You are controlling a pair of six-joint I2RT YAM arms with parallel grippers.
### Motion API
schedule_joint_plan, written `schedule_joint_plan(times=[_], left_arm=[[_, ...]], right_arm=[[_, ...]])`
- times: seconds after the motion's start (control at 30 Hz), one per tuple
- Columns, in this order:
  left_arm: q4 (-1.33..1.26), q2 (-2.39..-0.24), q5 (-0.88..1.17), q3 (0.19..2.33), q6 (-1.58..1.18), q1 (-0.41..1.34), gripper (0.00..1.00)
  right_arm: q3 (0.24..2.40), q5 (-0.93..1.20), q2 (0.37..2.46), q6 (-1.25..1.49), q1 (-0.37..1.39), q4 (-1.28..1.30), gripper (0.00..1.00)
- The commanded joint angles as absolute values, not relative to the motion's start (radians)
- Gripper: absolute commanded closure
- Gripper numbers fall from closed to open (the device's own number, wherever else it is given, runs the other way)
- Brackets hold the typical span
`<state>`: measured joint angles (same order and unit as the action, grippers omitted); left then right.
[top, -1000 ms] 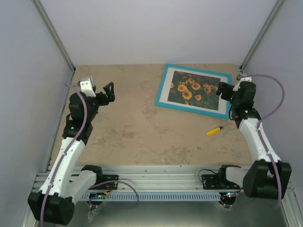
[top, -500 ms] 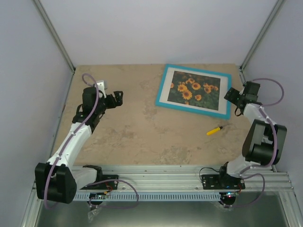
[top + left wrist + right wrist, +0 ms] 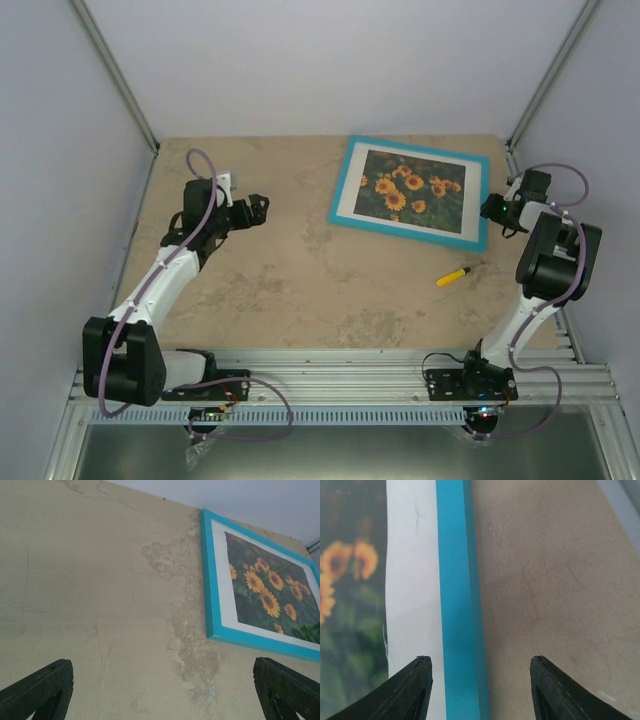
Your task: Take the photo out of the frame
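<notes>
Right gripper (image 3: pixel 479 661) hangs over frame (image 3: pixel 455 580) and beige tabletop (image 3: pixel 545 580).

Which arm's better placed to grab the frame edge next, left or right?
Right. The right gripper hangs at the right rail of the thin turquoise-blue picture frame, open jaws straddling that rail. The left gripper is open too, but over bare beige table, apart from the frame's left side.

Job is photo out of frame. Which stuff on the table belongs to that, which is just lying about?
Part of the job:
- frame, turquoise, face up at the far right of the table
- photo of sunflowers, still in the frame, bordered by a white mat

Lying about:
- small yellow pen-like tool, on the table nearer the arms, apart from the frame
</notes>
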<state>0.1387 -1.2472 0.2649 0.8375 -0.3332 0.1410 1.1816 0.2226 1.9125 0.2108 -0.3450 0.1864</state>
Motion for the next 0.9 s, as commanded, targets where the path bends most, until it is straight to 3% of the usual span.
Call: schedule_joint_plan(times=[0.0, 0.33, 0.63, 0.87], left_arm=[[0.154, -1.276, 0.305, 0.875, -0.321, 0.135, 0.00], [0.170, -1.313, 0.322, 0.889, -0.319, 0.135, 0.00], [0.207, -1.347, 0.325, 0.908, -0.322, 0.135, 0.00], [0.287, -1.394, 0.282, 0.933, -0.352, 0.135, 0.00]], right_arm=[[1.255, 0.307, 1.993, 0.136, -0.353, 0.237, 0.48], [1.291, 0.404, 2.073, 0.083, -0.353, 0.255, 0.61], [1.274, 0.463, 2.061, 0.082, -0.310, 0.243, 0.84], [1.253, 0.461, 2.023, 0.157, -0.207, 0.217, 0.88]])
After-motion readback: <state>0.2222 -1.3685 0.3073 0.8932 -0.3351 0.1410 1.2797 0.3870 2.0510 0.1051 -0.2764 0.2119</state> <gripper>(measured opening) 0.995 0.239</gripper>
